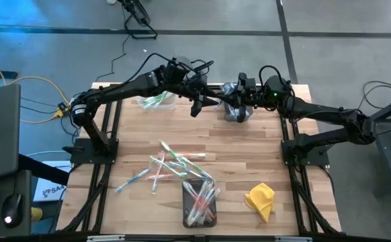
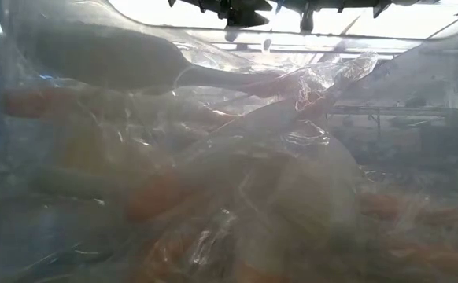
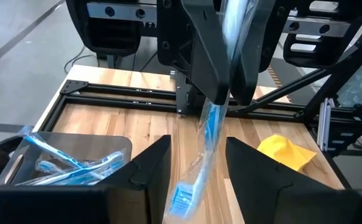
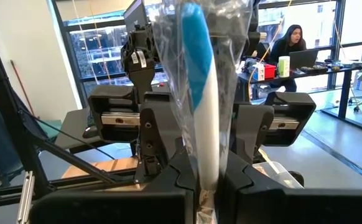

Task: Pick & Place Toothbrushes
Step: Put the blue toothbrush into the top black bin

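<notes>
Blue-and-white in crinkly clear film, the toothbrush [image 3: 209, 134] hangs in the air over the far side of the tabletop [image 3: 137, 121], its brush end between the fingers of the left gripper [image 3: 198, 142], which stand apart, while the right gripper [image 3: 229, 93] facing it is clamped on the handle end. My worry is that the slick film lets it slide out of that one grip, or a left finger snags the wrapper, and it drops on the wood beside the bin [image 3: 109, 146]. No brand, label or writing reads anywhere on the tabletop, right out to the yellow cloth [image 3: 287, 152].
</notes>
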Tool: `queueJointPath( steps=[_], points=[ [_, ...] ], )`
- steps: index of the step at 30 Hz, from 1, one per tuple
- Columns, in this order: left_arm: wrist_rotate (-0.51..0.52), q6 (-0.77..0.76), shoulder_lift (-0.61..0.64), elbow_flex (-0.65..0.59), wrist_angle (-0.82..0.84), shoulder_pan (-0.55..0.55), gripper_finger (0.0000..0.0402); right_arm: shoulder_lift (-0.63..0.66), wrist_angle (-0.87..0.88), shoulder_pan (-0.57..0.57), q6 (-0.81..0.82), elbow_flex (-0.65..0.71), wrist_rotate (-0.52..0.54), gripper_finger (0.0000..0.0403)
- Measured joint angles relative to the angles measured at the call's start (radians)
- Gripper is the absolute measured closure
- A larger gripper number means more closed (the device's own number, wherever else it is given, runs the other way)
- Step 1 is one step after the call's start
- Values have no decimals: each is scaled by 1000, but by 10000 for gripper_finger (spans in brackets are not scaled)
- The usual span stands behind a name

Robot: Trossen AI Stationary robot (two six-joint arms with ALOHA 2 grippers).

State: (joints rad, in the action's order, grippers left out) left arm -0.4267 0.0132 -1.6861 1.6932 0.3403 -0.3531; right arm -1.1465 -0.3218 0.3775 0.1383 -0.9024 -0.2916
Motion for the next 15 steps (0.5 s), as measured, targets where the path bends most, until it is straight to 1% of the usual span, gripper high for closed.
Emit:
queueJointPath(
  steps=[15],
  points=[
    [2, -10, 0, 0, -15, 0, 251, 0, 30, 0, 0, 0, 1, 390]
  ],
)
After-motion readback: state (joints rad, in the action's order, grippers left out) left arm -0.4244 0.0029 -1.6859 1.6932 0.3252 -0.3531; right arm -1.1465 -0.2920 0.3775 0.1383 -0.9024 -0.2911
